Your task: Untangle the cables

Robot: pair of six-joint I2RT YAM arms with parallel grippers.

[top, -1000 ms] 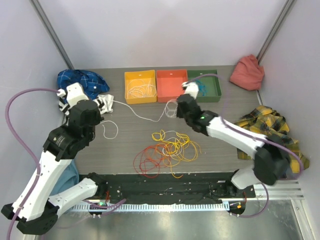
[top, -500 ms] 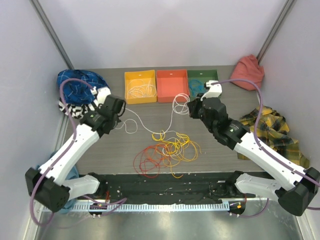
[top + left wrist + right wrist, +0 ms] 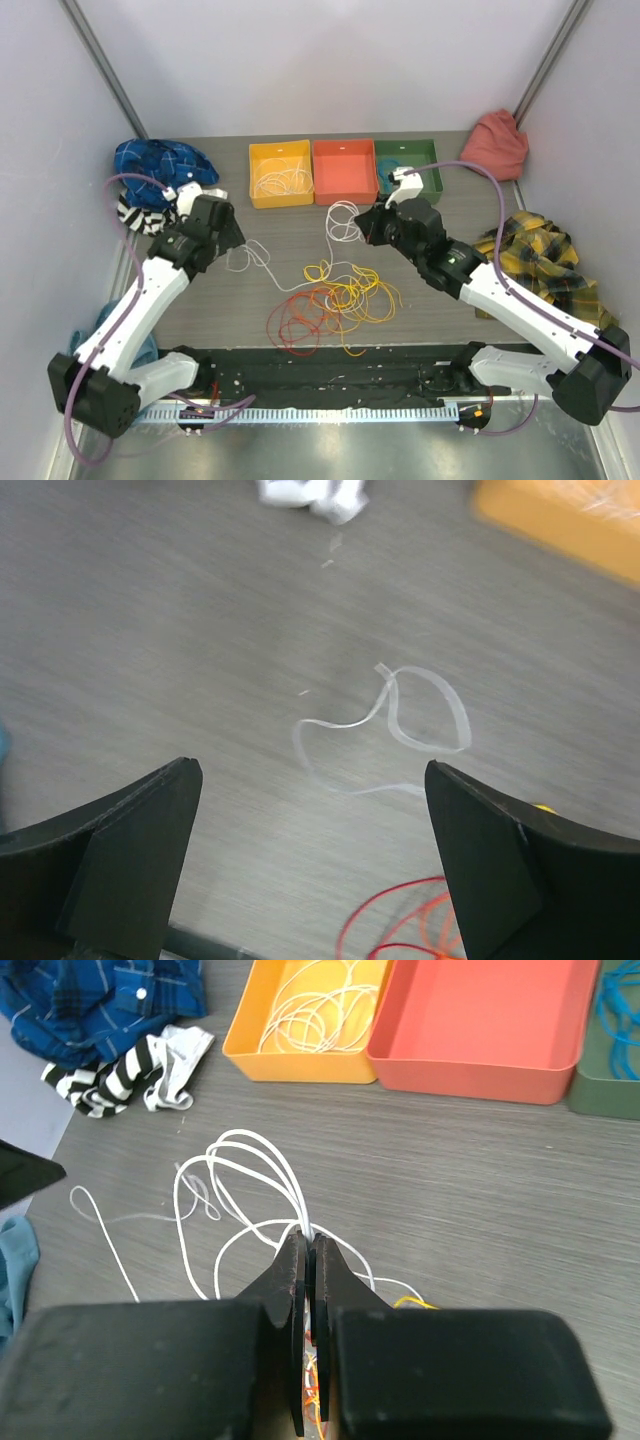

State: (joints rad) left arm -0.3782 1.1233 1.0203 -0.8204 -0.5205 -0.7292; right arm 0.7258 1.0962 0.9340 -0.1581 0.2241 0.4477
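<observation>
Robotics lab, enclosed test cell. Marked as such by:
- plain pale walls (image 3: 320, 70) framed with bare metal struts (image 3: 100, 60)
- left arm (image 3: 140, 300) and right arm (image 3: 500, 295) bolted side by side at near edge of grey wood-grain tabletop (image 3: 240, 305)
- brushed metal base plate (image 3: 330, 450) in front of arm bases
- yellow bin (image 3: 254, 175), red bin (image 3: 343, 172), green bin (image 3: 432, 170) in row at far edge
- loose coloured cables (image 3: 345, 292) mid-tabletop
- crumpled cloth heaps (image 3: 150, 160) at sides
</observation>
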